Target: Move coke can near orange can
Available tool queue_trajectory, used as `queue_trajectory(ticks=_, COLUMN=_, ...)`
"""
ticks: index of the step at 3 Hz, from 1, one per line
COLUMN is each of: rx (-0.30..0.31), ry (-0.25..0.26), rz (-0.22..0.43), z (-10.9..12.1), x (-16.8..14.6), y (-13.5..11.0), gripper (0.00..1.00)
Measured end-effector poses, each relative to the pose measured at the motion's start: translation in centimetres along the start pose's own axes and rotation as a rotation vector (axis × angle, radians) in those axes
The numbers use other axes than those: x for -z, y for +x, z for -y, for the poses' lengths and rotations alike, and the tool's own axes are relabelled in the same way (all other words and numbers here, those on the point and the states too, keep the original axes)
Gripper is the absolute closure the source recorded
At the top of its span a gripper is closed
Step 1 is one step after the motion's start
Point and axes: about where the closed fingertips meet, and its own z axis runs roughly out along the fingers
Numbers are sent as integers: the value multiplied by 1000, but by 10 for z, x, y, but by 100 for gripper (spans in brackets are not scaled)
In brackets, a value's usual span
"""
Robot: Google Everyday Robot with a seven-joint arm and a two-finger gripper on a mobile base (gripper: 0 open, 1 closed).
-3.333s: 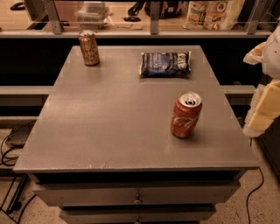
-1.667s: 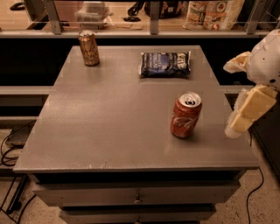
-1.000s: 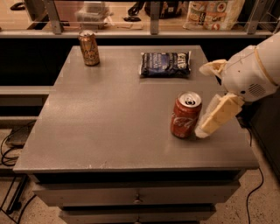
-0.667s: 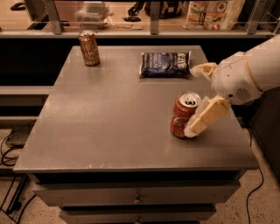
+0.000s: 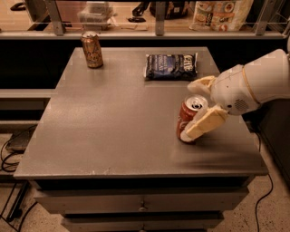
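The coke can point(image 5: 186, 115), red with a silver top, stands upright on the right side of the grey table point(image 5: 113, 127). My gripper point(image 5: 189, 110) reaches in from the right and is open, with one pale finger point(image 5: 205, 124) across the can's front and the other point(image 5: 201, 84) behind its top. The jaws straddle the can. The orange can point(image 5: 92, 50), coppery brown, stands upright at the table's far left corner, well apart from the red can.
A dark blue chip bag point(image 5: 171, 66) lies flat at the far middle of the table, just behind the gripper. A railed shelf with packages point(image 5: 221, 13) runs behind the table. Drawers point(image 5: 140, 199) sit under the front edge, and cables lie on the floor at left.
My gripper has swung in from beyond the table's right edge to the coke can, and its fingers now sit either side of it. Neither can has moved.
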Motion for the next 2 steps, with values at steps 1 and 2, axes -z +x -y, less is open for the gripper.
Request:
queue_trajectory(ticks=1, rx=-25, ry=2, rz=5, z=1, x=0, y=8, gripper=41)
queue_trajectory(ticks=2, rx=-32, ry=6, rz=9, z=4, x=5, y=7, gripper=64)
